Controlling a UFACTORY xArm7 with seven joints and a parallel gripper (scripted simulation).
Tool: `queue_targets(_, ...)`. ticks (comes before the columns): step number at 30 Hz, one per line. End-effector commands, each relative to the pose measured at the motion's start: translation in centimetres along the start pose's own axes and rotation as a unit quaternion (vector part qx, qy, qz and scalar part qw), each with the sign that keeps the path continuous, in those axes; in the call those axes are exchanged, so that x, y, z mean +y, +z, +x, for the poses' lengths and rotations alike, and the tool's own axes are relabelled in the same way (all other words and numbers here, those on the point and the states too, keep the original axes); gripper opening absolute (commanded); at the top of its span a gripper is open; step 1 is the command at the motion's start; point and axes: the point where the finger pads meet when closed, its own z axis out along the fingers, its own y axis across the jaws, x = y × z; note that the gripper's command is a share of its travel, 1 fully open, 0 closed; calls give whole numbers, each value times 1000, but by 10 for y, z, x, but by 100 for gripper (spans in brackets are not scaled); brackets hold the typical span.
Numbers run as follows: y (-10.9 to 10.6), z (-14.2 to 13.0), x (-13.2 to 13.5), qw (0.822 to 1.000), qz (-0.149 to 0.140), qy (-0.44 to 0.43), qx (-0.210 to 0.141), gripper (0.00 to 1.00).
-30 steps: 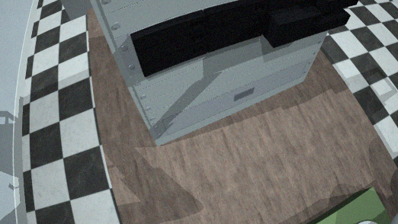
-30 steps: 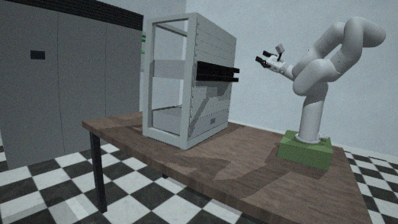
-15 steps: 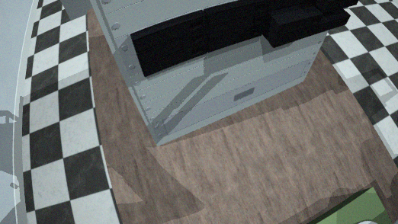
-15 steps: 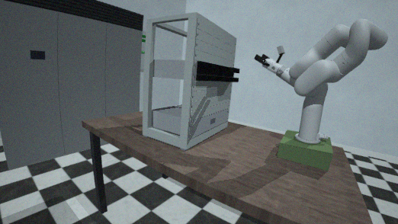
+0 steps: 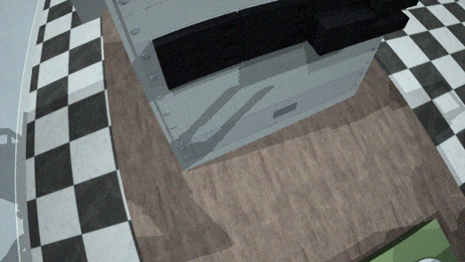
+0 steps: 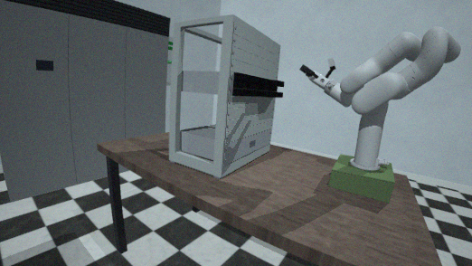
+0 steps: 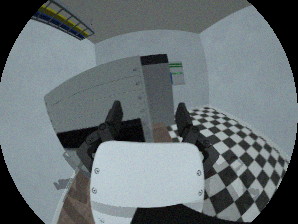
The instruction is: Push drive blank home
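Its hand [image 6: 317, 65] [image 7: 149, 108] spread and empty, the arm faces a rack [image 5: 338, 86] [image 6: 253, 45] [image 7: 100, 95] near the desk's [image 5: 289, 178] [image 6: 294, 181] [image 7: 72, 202] opposite edge, whose black chassis [image 5: 200, 49] [image 6: 255, 85] [image 7: 131, 131] holds the target blank, probably stiff and best pushed mid-face, ungripped.

And there, at nine o'clock in the exterior view, tall gray cabinets [image 6: 97, 109] line up beside a pale blue-gray wall [image 6: 312, 32]! Black-and-white checkered floor tiles [image 5: 93, 158] [image 6: 154, 226] [image 7: 240, 155] spread below, at six o'clock, in muted light.
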Motion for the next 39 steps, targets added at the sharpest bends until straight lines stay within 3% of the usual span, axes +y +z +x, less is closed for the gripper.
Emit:
queue_targets(1,0,-7,-5,998,-16,59,-7,100)
queue_targets(9,-4,-23,-16,989,-31,144,-22,100)
queue_targets(16,-9,-41,-31,969,-46,239,-45,100)
queue_targets(24,-17,-64,-54,932,-63,347,-80,100)
queue_targets(26,-17,-64,-54,932,-63,347,-80,100)
queue_targets(39,-33,-94,-95,862,-84,480,-139,100)
